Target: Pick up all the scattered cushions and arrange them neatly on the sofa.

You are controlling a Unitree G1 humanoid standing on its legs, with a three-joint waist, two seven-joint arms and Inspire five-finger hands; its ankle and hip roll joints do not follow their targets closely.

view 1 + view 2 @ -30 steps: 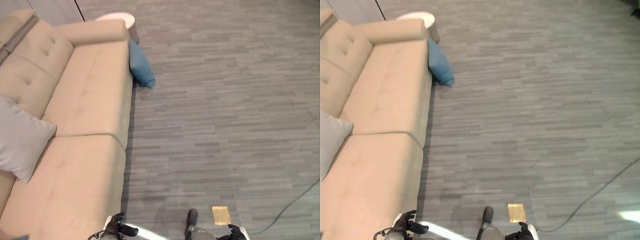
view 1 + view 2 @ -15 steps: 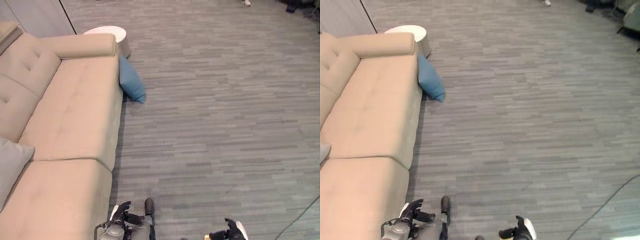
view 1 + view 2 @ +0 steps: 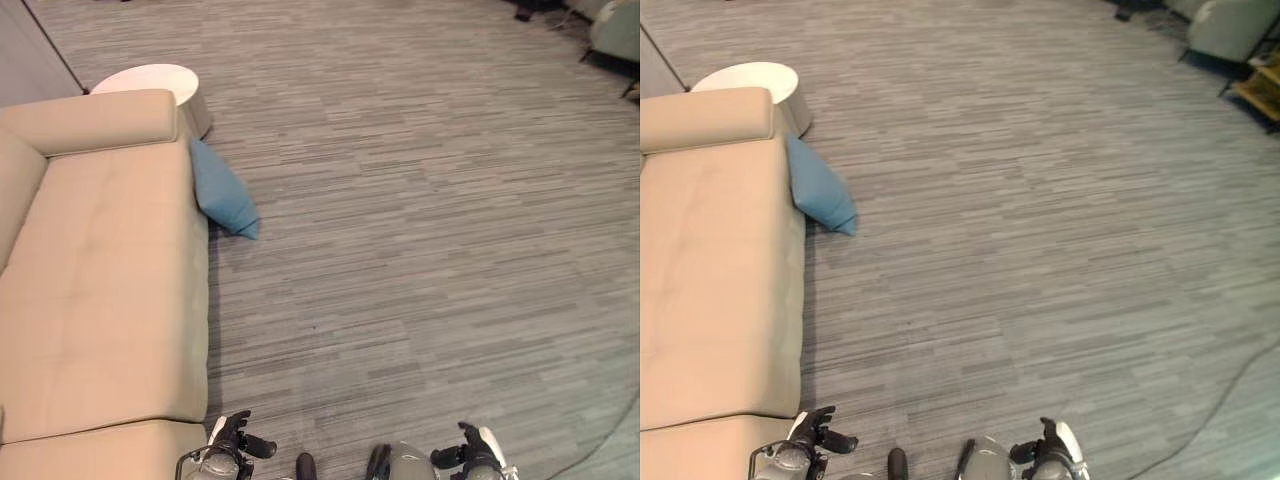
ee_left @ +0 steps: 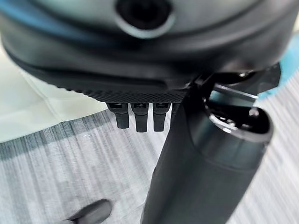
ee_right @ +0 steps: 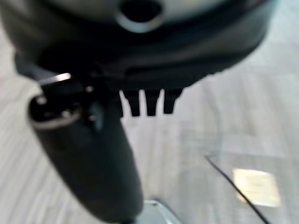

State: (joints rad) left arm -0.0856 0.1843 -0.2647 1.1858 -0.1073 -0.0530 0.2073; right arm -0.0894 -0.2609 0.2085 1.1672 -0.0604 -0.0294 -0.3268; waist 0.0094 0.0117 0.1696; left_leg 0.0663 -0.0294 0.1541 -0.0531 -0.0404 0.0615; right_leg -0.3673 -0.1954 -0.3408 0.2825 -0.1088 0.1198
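View shifted, blue cushion [image 3: 222,192] upright against sofa [image 3: 95,290]

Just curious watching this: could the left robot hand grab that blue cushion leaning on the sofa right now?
Probably not yet. The left robot hand hangs low by the robot, while the blue fabric cushion leans against the beige sofa well ahead across bare carpet.

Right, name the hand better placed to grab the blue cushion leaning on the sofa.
Left, probably. The blue cushion leans against the sofa front on the robot's left; the left hand is on that side, the right hand farther across. Both hold nothing.
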